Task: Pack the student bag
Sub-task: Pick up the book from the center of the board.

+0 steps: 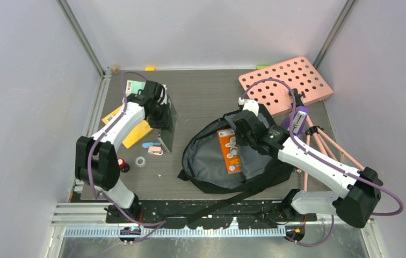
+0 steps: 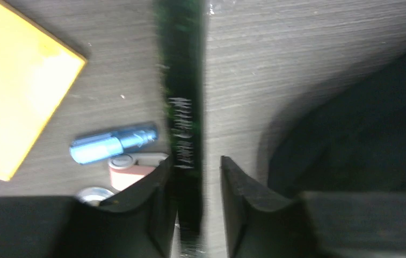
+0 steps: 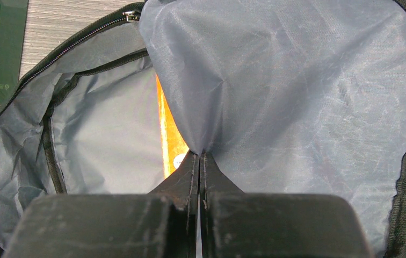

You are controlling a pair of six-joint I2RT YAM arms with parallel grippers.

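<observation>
The student bag (image 1: pixel 211 180) lies open at the table's middle, grey lining up, with an orange packet (image 1: pixel 229 150) inside. My right gripper (image 1: pixel 239 129) is over the bag's middle, shut on a fold of its grey lining (image 3: pixel 297 97). In the right wrist view this gripper (image 3: pixel 200 156) pinches the fold and the orange packet (image 3: pixel 167 134) shows behind it. My left gripper (image 1: pixel 163 121) is left of the bag. It straddles a dark green book (image 1: pixel 167 133) standing on edge. In the left wrist view the book (image 2: pixel 185 107) touches the left finger (image 2: pixel 152 199), with a gap to the right finger.
Left of the book lie a yellow book (image 1: pixel 131 129), a blue marker (image 1: pixel 150 144), a pink stapler (image 1: pixel 156 151), a tape roll (image 1: pixel 140 162) and a red item (image 1: pixel 121 164). A pink holed board (image 1: pixel 287 83) and a pink tripod (image 1: pixel 330 145) are at back right.
</observation>
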